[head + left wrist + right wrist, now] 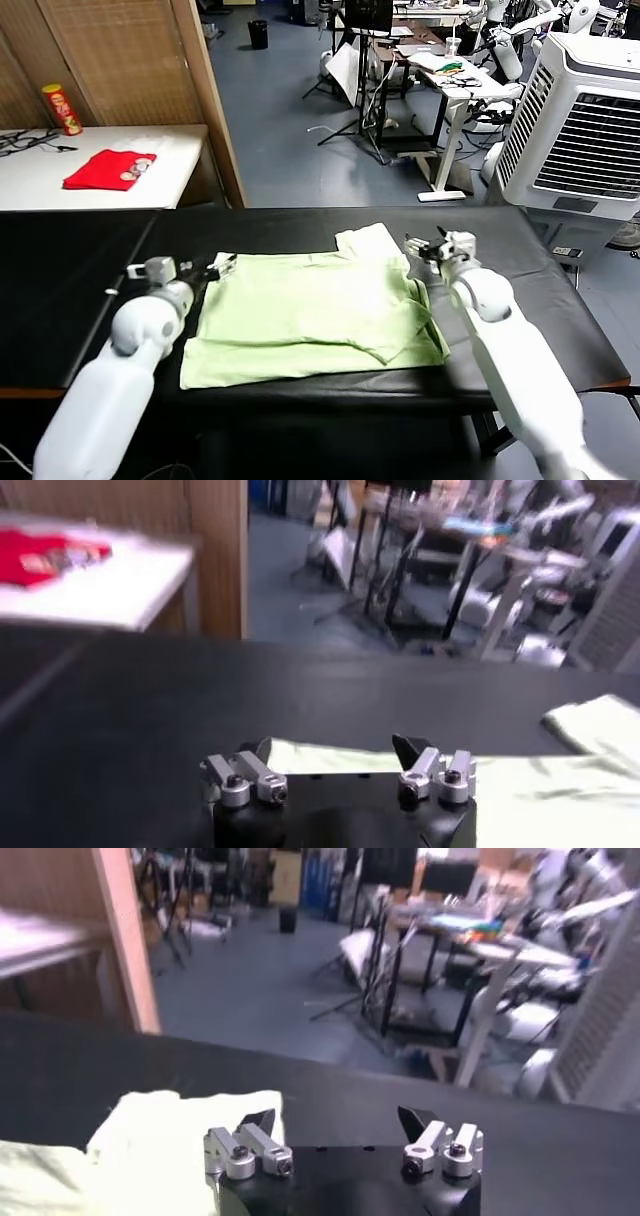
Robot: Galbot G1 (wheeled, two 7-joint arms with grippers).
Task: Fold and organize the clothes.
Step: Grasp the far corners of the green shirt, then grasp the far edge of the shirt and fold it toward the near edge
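The pale green cotton T-shirt (310, 318) is soft matt cloth, lightly creased. It lies on a black table top (80, 290) with a smooth, dull finish. Both robot arms wear glossy white plastic shells, and the left gripper (338, 770) and right gripper (340, 1136) have brushed silver metal finger mounts on matt black bodies. Behind stands a brown wooden panel (150, 60) with visible grain.

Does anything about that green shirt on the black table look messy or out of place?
Yes. The T-shirt is only partly folded: one sleeve pokes out toward the far edge beside the right gripper, and its folded edges lie uneven. Nothing looks spilled or damaged.
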